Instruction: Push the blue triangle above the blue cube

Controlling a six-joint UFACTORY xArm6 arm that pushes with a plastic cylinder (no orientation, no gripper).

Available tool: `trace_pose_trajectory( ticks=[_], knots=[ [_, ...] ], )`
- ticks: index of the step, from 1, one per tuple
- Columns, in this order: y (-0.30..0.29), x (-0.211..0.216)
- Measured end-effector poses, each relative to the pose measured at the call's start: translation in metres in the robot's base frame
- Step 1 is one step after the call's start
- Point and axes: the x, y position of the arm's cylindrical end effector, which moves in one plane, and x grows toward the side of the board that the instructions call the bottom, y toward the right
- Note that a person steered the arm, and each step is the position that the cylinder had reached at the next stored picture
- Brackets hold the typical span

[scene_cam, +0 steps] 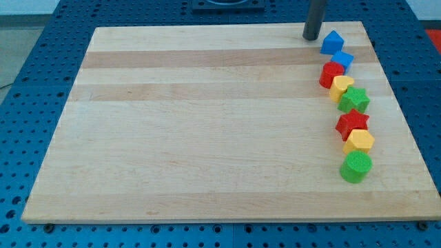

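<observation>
The arm carries no claw, only a rod; its tip rests just left of the blue triangle, which already sits above the blue cube on the surface, touching it

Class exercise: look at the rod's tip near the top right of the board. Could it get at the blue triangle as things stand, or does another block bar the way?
Probably yes. My tip stands just to the view's left of the blue triangle, with only bare board between them. The blue cube sits on the triangle's far, lower-right side, out of the way.
</observation>
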Motion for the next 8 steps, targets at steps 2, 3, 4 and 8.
trace_pose_trajectory(
  ticks=[2, 3, 4, 8],
  knots=[
    [0.008, 0.013],
    [0.008, 0.017],
    [0.008, 0.019],
    [0.012, 0.014]
  ],
)
